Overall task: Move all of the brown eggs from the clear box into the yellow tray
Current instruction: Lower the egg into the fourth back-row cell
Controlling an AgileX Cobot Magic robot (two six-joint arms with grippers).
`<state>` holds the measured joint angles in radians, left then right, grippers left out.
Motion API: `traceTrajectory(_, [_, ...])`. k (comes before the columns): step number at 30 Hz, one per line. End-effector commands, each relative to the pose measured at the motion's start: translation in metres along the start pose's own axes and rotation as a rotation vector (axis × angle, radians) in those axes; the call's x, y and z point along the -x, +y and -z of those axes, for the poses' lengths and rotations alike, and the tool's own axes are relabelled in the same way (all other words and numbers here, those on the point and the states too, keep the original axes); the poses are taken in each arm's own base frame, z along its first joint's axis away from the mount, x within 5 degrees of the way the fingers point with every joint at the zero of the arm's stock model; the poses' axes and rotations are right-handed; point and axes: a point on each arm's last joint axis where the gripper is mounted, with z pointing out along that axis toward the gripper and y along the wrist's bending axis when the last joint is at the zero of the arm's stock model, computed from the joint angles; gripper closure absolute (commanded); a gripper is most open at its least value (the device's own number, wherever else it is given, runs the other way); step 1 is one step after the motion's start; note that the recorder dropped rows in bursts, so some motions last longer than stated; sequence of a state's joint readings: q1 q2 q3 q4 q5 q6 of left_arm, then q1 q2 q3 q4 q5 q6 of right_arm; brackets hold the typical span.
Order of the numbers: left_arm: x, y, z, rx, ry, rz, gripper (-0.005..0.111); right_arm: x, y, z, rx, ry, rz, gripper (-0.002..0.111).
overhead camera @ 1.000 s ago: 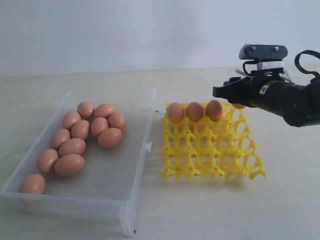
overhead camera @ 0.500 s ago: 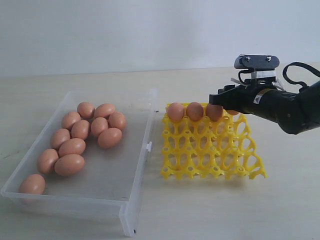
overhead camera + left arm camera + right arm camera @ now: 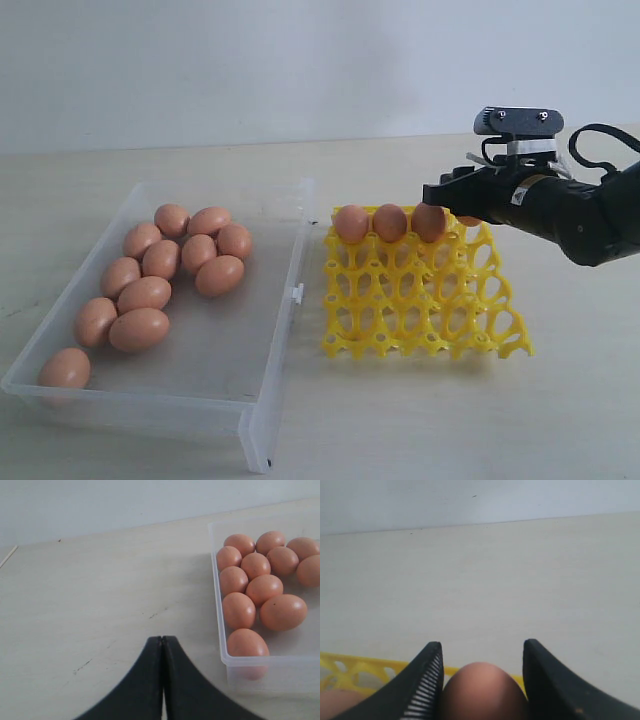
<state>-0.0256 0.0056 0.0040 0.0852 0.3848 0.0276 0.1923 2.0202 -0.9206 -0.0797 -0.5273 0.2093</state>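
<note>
The left gripper idles off to the side, fingers pressed together, while most brown eggs lie heaped in the clear box. Three eggs fill the far row of the yellow tray, so the right gripper, its arm stretched level from the right, pinches a fourth egg over the next cup.

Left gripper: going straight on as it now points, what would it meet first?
Probably nothing: the shut black left gripper faces bare pale tabletop; the clear plastic box sits aside.
</note>
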Motion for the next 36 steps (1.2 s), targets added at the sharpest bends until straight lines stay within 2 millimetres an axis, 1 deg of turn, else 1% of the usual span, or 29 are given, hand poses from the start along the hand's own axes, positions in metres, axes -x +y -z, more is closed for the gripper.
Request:
traceTrajectory(1, [0.002, -0.0003, 0.0008, -0.006, -0.016, 0.008, 0.107, 0.0039, -0.0027, -0.0006, -0.002, -0.026, -0.003, 0.108])
traceTrajectory(24, [0.002, -0.0003, 0.0008, -0.006, -0.016, 0.007, 0.107, -0.0003, -0.003, -0.0011, -0.004, 0.013, 0.007, 0.108])
traceTrajectory(27, [0.002, -0.0003, 0.0008, -0.006, -0.016, 0.007, 0.107, -0.0016, -0.0031, -0.0015, -0.003, 0.021, 0.01, 0.103])
traceTrajectory(31, [0.002, -0.0003, 0.0008, -0.006, -0.016, 0.007, 0.107, -0.0021, -0.0027, -0.0015, 0.001, 0.026, 0.02, 0.094])
traceTrajectory(33, [0.002, -0.0003, 0.0008, -0.006, -0.016, 0.007, 0.107, -0.0021, -0.0027, -0.0015, 0.001, 0.026, 0.02, 0.088])
traceTrajectory(36, [0.002, -0.0003, 0.0008, -0.006, -0.016, 0.007, 0.107, -0.0021, -0.0027, -0.0015, 0.001, 0.026, 0.015, 0.074])
